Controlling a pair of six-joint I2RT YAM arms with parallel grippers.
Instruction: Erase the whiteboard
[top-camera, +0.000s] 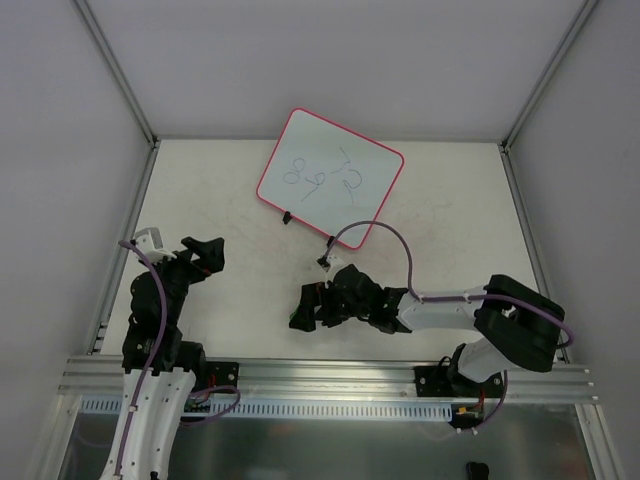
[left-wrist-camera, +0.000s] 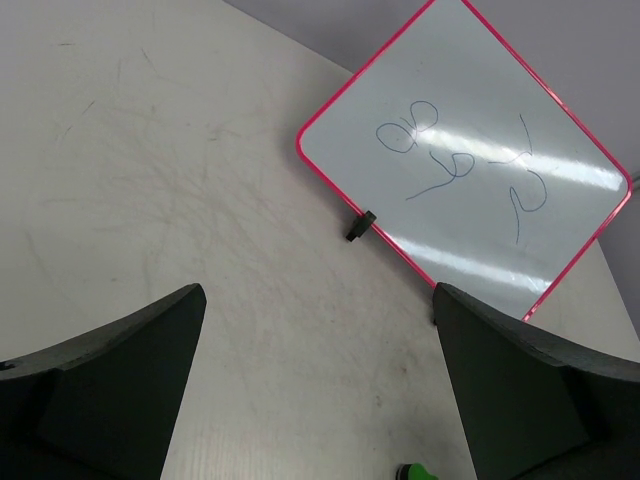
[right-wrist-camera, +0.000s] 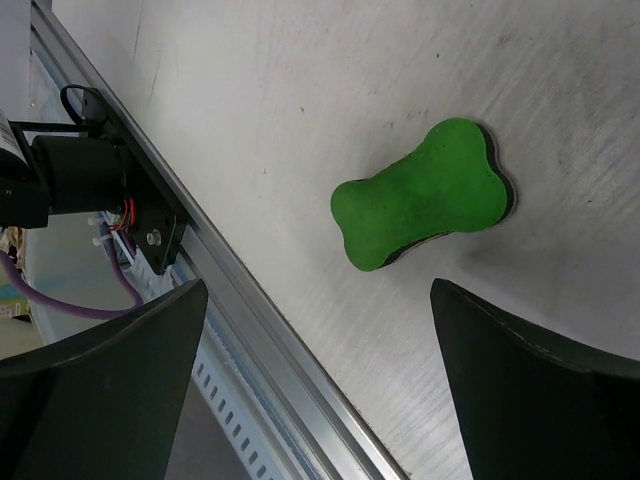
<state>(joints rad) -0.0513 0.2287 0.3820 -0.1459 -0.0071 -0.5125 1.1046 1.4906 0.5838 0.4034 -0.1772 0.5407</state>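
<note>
The whiteboard (top-camera: 330, 175) lies tilted at the back middle of the table, pink-red framed, with dark handwritten numerals on it. In the left wrist view the whiteboard (left-wrist-camera: 470, 170) is ahead and to the right. My left gripper (top-camera: 203, 252) (left-wrist-camera: 318, 290) stands open over bare table, well left of the board. A green bone-shaped eraser (right-wrist-camera: 425, 195) lies flat on the table, just beyond my open right gripper (right-wrist-camera: 318, 285), which hovers near the table's front middle (top-camera: 310, 308). A sliver of the eraser (left-wrist-camera: 415, 472) shows at the bottom of the left wrist view. Nothing is held.
An aluminium rail (top-camera: 330, 375) (right-wrist-camera: 260, 330) runs along the near edge of the table, close to the eraser. Grey enclosure walls (top-camera: 60, 150) surround the table on three sides. A purple cable (top-camera: 385, 235) loops above the right arm, near the board's front corner.
</note>
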